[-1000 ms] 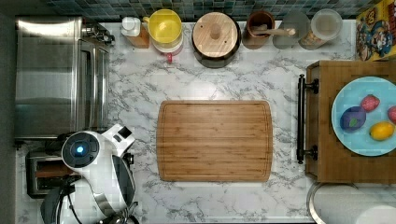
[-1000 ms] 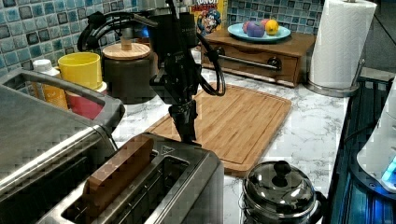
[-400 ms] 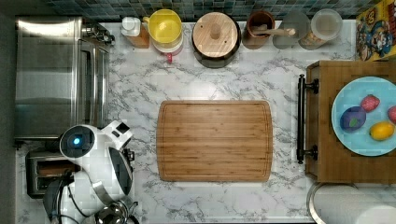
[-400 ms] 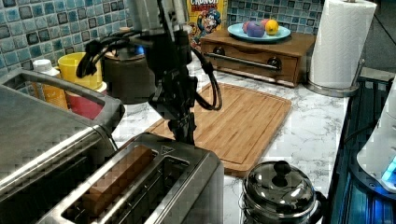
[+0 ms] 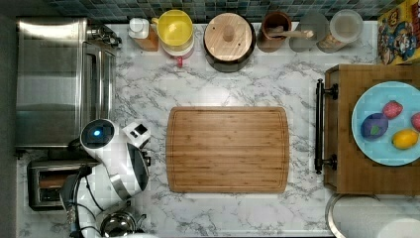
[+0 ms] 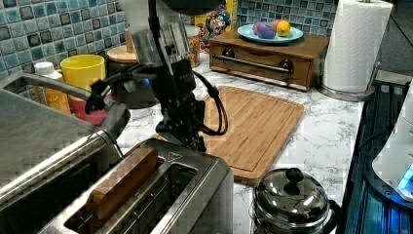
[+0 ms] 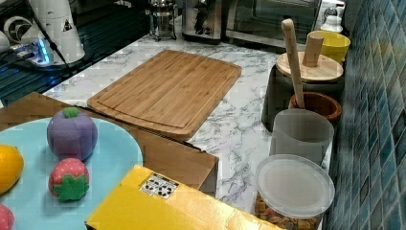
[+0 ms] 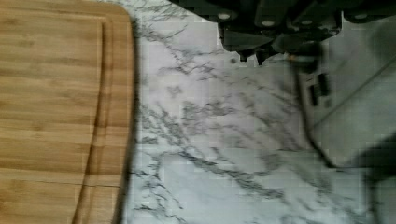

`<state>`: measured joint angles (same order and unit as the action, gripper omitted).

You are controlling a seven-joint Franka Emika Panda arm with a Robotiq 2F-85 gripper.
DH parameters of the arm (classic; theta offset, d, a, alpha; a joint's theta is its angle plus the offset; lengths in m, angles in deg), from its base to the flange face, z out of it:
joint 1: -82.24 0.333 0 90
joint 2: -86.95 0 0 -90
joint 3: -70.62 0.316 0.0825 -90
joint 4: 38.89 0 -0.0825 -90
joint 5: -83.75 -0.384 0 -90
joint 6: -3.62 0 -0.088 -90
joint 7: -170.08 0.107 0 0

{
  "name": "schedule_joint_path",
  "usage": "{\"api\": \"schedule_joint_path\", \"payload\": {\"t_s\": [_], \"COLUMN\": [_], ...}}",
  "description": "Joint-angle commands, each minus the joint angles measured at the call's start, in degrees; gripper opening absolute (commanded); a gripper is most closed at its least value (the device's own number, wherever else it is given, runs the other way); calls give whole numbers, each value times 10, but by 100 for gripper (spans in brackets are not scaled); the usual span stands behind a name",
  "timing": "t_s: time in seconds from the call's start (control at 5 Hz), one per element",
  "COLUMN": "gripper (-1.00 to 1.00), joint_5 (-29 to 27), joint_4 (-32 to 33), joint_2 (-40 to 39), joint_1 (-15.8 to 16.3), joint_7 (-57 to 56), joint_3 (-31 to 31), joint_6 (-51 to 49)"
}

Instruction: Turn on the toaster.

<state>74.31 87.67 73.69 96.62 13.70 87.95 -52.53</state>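
Steel boxy pop-up toaster [image 6: 160,195] sits at left view's near counter corner, slice in one slot. I hold black gripper [image 6: 187,139] low at its far end, where lever should be. Jaw state: closed. Bamboo cutting board [image 6: 253,122] just beyond.

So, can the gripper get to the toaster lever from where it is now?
Probably yes. In the left view the gripper hangs at the toaster's far end, below its top edge, with nothing between them. The lever itself is hidden behind the toaster, so I cannot confirm contact.
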Motion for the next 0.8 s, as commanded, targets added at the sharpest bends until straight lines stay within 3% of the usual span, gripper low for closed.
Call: {"api": "schedule_joint_path", "payload": {"t_s": [0.2,0.8], "gripper": [-100,-100], "joint_5": [-9,-12], "joint_4": [-19,-19], "joint_2": [-26,-26], "joint_1": [-10,-2], "joint_7": [54,52], "joint_3": [-11,-19], "joint_6": [1,1]}}
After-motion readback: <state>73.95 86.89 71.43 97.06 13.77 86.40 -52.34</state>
